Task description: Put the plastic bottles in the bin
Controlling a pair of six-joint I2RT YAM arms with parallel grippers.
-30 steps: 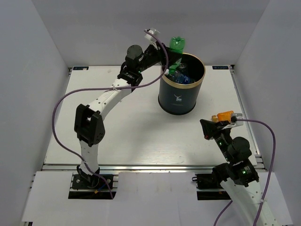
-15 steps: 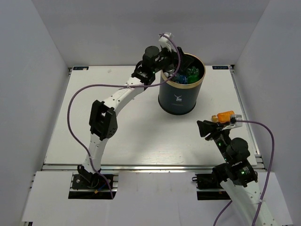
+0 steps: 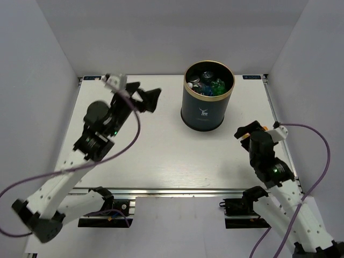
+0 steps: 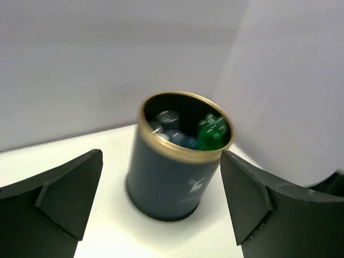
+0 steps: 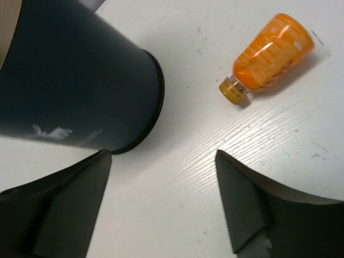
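Here, one bin (image 3: 203, 110), one orange bottle (image 5: 267, 54) lying nearby

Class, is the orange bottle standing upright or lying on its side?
Lying on its side: the orange bottle rests lengthwise on the table, apart from the bin.

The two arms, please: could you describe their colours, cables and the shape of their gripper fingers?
The left arm and right arm are white links with black joint housings, each trailing a loose purple cable and the right one showing a small green light. The left gripper and right gripper carry broad, matt black, wedge-shaped fingers.
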